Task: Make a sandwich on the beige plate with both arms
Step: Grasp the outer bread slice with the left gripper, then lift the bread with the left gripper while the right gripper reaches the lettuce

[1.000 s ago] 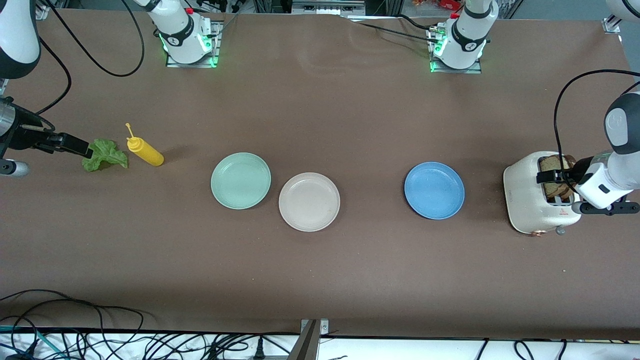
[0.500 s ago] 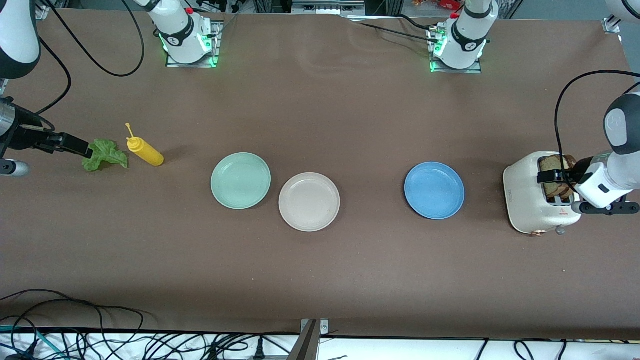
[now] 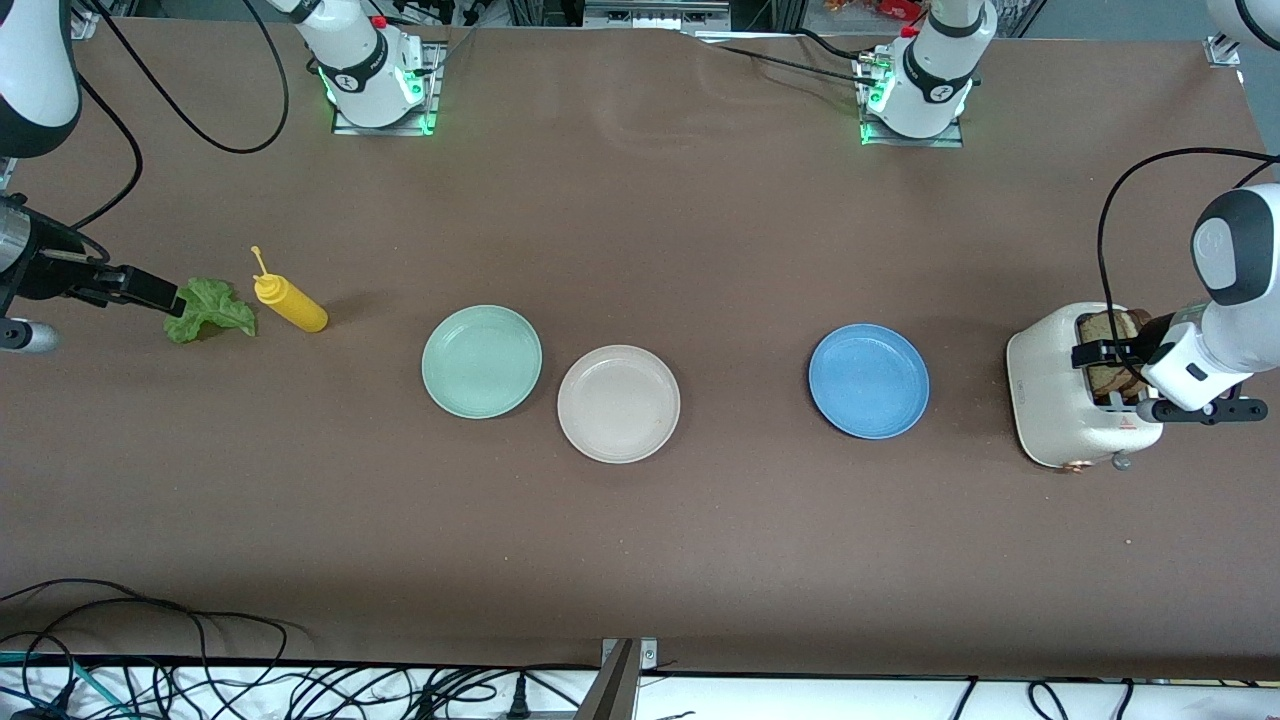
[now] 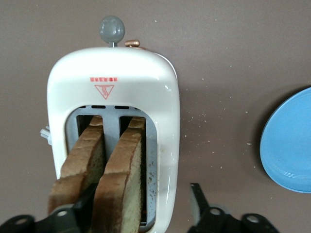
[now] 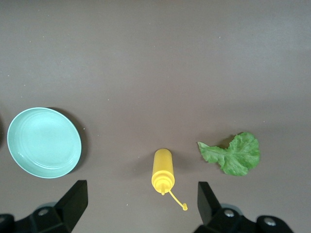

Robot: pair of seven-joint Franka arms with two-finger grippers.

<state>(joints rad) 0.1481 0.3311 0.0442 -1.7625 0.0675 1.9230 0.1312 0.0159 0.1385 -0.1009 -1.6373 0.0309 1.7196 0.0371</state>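
Two brown bread slices (image 3: 1108, 328) stand upright in the white toaster (image 3: 1060, 400) at the left arm's end of the table. My left gripper (image 3: 1095, 352) is over the toaster and open. In the left wrist view one finger (image 4: 85, 204) sits between the two slices (image 4: 121, 165) and the other finger (image 4: 197, 199) shows past the toaster's wall (image 4: 167, 145). The beige plate (image 3: 618, 403) lies bare mid-table. A green lettuce leaf (image 3: 212, 310) lies at the right arm's end. My right gripper (image 3: 165, 297) hangs open beside the leaf (image 5: 235, 154), holding nothing.
A yellow squeeze bottle (image 3: 290, 303) lies on its side beside the lettuce. A mint-green plate (image 3: 481, 361) sits close to the beige plate's rim, and a blue plate (image 3: 868, 380) sits between the beige plate and the toaster. Cables hang along the table's front edge.
The left arm's wrist has shifted slightly over the toaster, its gripper still round the bread. The right arm has not moved.
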